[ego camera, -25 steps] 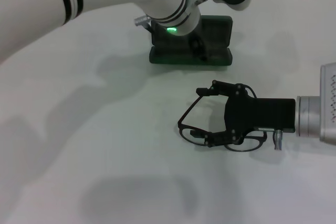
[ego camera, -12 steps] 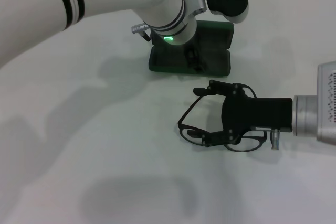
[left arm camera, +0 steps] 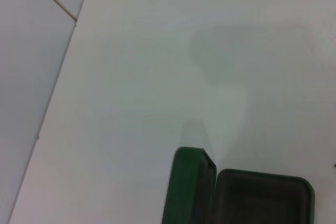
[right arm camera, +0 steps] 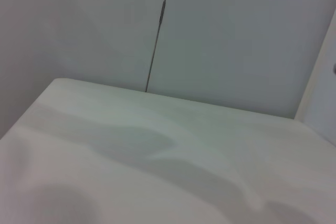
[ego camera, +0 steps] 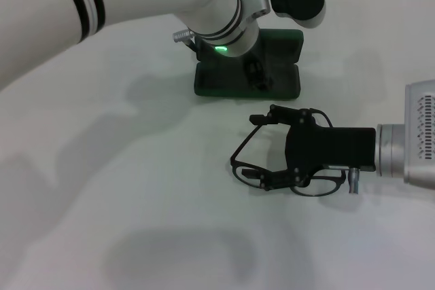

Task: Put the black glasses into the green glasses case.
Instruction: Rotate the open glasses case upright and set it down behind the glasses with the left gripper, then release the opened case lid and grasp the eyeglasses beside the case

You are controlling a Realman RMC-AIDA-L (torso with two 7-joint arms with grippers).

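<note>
Right hand [ego camera: 268,151] fingers apart, straddling black glasses [ego camera: 272,168] on counter [ego camera: 136,188]. Light, thin, fragile; best gripped gently at frame front. Left hand [ego camera: 255,73] over green glasses case [ego camera: 282,83], grip state unclear.

Counter [ego camera: 136,236]: white, matte, soft grey shadows across surface; wall [right arm camera: 236,35]: pale grey panels, dark vertical seam [right arm camera: 157,35]; light diffuse, from overhead.

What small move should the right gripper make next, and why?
Probably close the fingers on the black glasses. The right gripper is open around the frame, which lies on the table, while the left gripper is at the open green glasses case.
</note>
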